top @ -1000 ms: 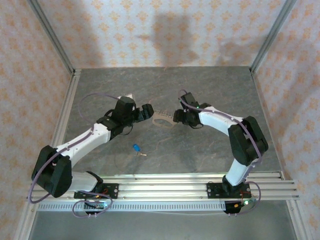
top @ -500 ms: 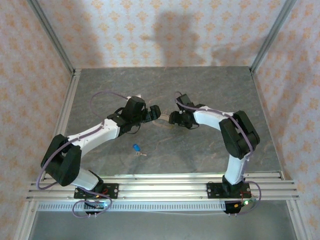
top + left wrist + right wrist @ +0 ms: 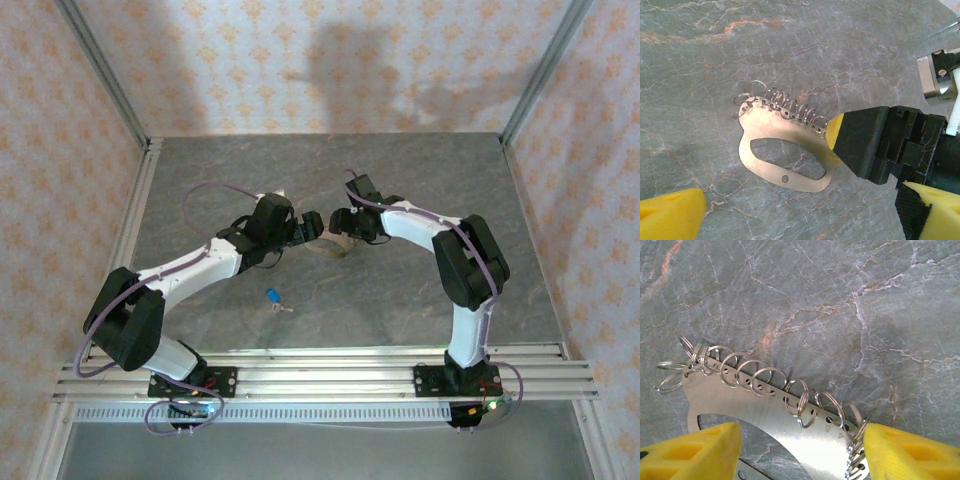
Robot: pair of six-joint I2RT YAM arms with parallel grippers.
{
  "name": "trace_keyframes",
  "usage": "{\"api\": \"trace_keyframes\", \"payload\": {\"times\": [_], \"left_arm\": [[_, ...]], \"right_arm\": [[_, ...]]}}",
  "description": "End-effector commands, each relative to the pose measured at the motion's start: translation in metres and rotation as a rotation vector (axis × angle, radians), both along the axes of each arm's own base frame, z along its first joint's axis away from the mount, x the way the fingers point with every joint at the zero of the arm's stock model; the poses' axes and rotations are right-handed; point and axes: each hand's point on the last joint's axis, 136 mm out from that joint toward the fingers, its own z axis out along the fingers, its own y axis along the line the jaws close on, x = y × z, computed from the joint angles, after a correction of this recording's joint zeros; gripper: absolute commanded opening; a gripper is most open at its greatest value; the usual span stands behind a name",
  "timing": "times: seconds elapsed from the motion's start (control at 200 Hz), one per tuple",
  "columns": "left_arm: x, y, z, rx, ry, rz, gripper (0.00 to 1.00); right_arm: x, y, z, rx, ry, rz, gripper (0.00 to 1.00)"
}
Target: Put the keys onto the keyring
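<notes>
I can read no word, brand or label on anything before me. From my right wrist I see the flat metal plate of the keyring (image 3: 760, 412), and it carries several faint stamped marks along its row of small holes. Those marks are too small and blurred to tell letter from number.

My L gripper (image 3: 308, 226) & R gripper (image 3: 339, 222) face tip-to-tip over the table (image 3: 420, 180), keyring (image 3: 333, 247) just below them. Key (image 3: 273, 296) lies apart, nearer my bases.
</notes>
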Motion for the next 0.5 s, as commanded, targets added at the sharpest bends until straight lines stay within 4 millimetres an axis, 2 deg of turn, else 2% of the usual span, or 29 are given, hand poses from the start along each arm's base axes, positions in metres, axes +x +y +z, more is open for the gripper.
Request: {"api": "trace_keyframes", "payload": {"times": [0.0,0.205,0.49], "left_arm": [[0.008,-0.002,0.014,-0.005,-0.043,0.012,0.99],[0.009,-0.005,0.015,-0.017,-0.042,0.007,0.99],[0.011,-0.008,0.02,-0.011,-0.047,0.002,0.99]], "right_arm": [[-0.004,-0.015,0.014,-0.03,-0.037,-0.011,0.66],[-0.009,-0.026,-0.008,-0.061,-0.009,-0.022,0.66],[-0.001,-0.017,-0.024,-0.049,0.003,-0.002,0.65]]}}
